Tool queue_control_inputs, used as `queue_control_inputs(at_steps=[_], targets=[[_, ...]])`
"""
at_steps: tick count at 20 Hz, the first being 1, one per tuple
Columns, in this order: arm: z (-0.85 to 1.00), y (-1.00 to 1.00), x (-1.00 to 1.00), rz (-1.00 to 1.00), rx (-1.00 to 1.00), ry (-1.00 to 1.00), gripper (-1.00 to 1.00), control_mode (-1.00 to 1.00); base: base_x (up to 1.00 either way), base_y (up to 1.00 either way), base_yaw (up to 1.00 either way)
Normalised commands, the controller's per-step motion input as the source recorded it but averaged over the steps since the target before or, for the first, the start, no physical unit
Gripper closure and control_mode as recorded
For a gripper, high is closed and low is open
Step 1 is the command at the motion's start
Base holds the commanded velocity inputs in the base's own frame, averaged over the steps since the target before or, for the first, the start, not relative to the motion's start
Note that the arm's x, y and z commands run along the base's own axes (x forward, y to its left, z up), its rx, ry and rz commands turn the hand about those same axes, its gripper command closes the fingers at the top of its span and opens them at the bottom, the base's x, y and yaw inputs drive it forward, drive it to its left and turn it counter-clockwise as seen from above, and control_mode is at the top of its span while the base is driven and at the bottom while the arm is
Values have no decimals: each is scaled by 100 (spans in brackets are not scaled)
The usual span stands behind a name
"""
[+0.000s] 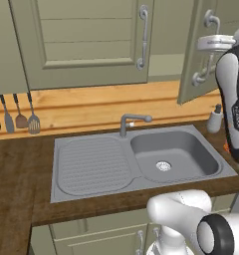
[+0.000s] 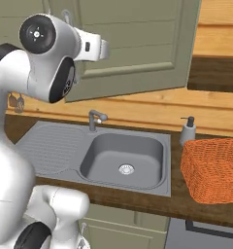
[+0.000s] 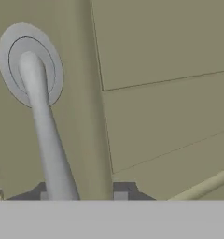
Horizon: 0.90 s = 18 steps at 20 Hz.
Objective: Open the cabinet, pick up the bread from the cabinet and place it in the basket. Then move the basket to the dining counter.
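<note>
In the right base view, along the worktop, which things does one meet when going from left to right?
Sink drainboard → faucet → sink bowl → soap dispenser → the basket.

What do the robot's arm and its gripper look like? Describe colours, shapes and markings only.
The arm is built of rounded glossy white shells with black bands at the joints and a round black cap with a small pale centre on one joint. A black panel carries small white lettering. The gripper ends in two small dark, blocky finger tips.
</note>
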Motion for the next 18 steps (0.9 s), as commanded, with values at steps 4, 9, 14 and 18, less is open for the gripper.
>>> queue_control_inputs(at_steps=[4,9,14,18], targets=[[-21,-100,-100,7,19,0,100,-100,0,0,0],[-28,-91,-29,7,15,3,-100,-100,0,0,0],[-11,0,-75,0,0,0,-100,-100,0,0,0],[0,0,-96,-8,0,0,-100,-100,0,0,0]])
